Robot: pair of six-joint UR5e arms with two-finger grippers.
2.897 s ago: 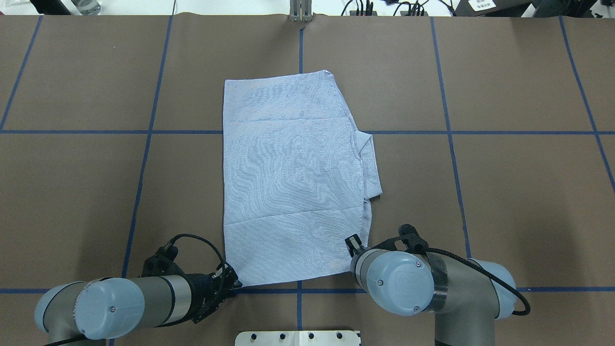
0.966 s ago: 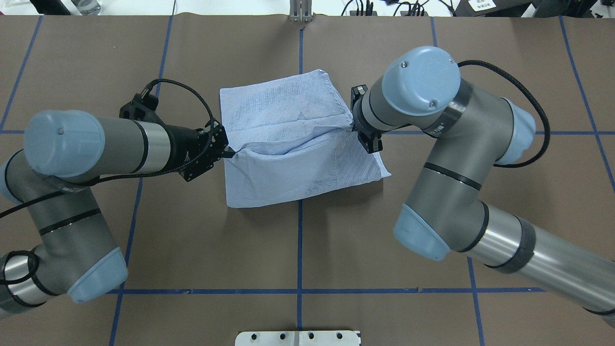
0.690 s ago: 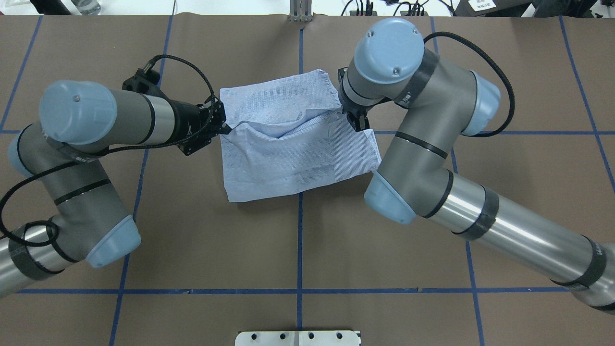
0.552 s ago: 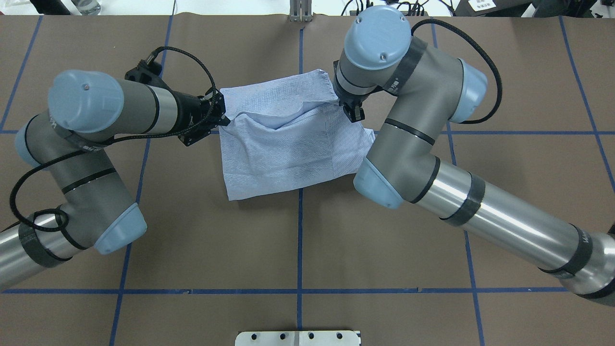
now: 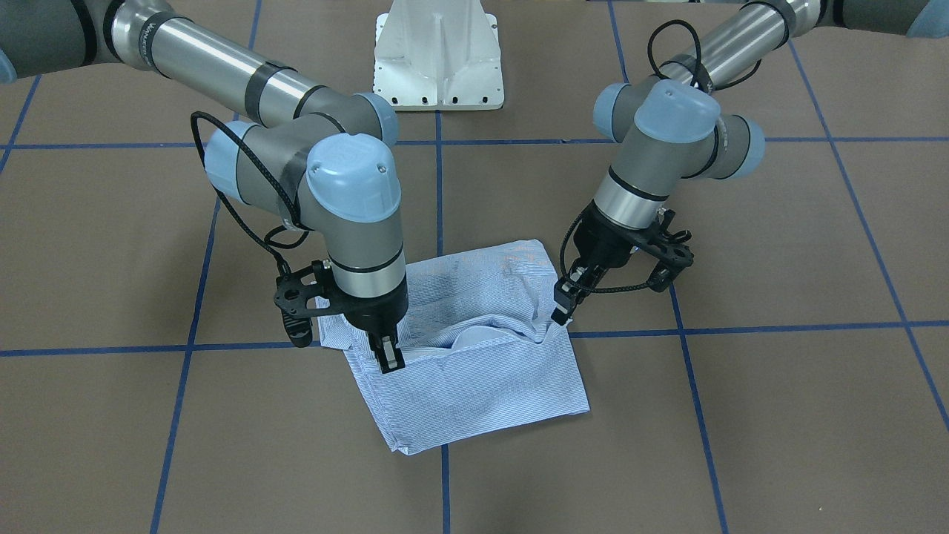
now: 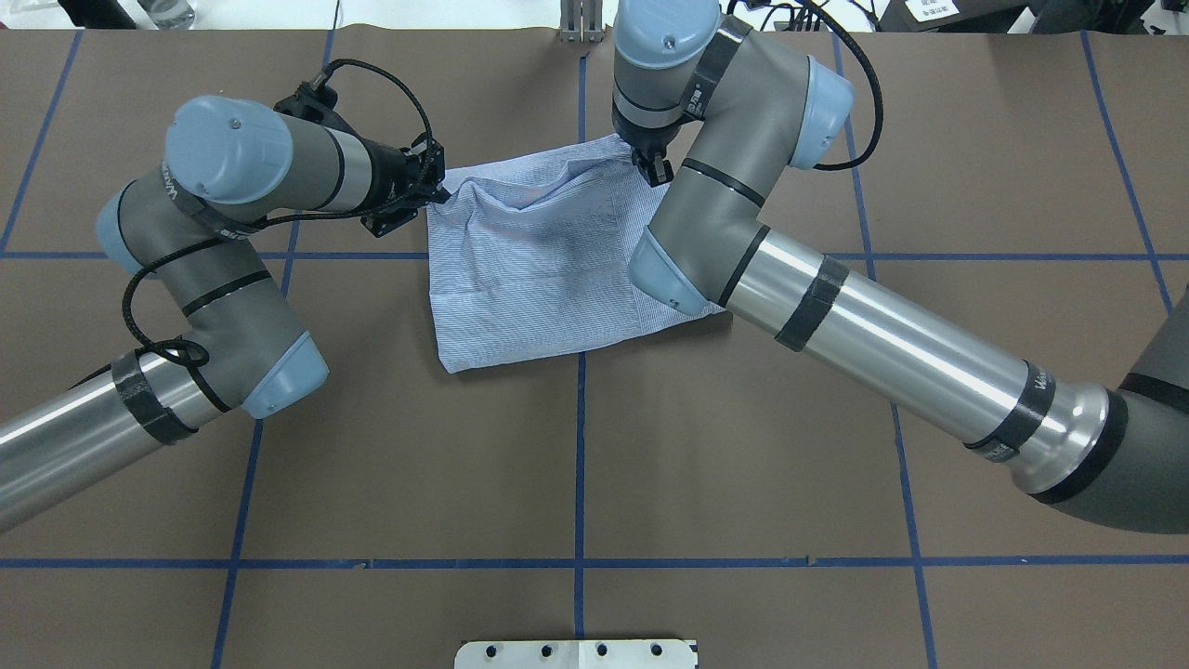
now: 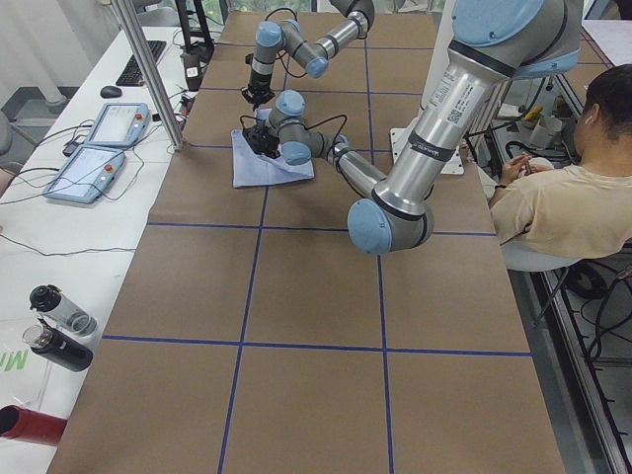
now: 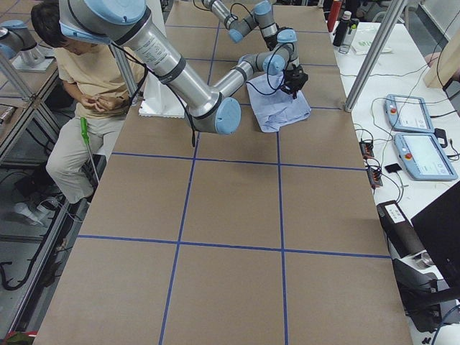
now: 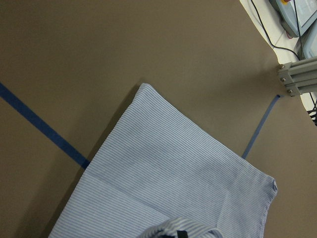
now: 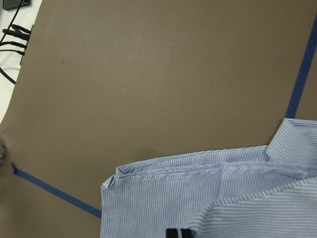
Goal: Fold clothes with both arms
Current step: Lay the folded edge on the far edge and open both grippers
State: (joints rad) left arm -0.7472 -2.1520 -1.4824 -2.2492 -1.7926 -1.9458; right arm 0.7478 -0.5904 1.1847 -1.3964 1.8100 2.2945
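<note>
The light blue striped shirt (image 6: 529,269) lies doubled over on the brown table, its lifted hem held just above the far edge. My left gripper (image 6: 442,195) is shut on the hem's left corner. At the right corner my right gripper (image 6: 653,170) is shut on the hem. From the front, the left gripper (image 5: 560,317) and the right gripper (image 5: 391,361) pinch a raised fold of the shirt (image 5: 482,378). Both wrist views show the shirt (image 9: 168,188) (image 10: 208,198) just below the fingertips.
The white pedestal base (image 5: 439,55) stands at the robot's side of the table. A metal post (image 6: 581,23) stands at the far edge. Blue tape lines (image 6: 580,446) grid the table. A seated person (image 7: 563,197) is beside the table, and control pendants (image 7: 99,148) lie on a side bench.
Both grippers took the shirt's near hem and carried it away from the robot, over the shirt to its far edge. The shirt now lies folded to about half its length.
</note>
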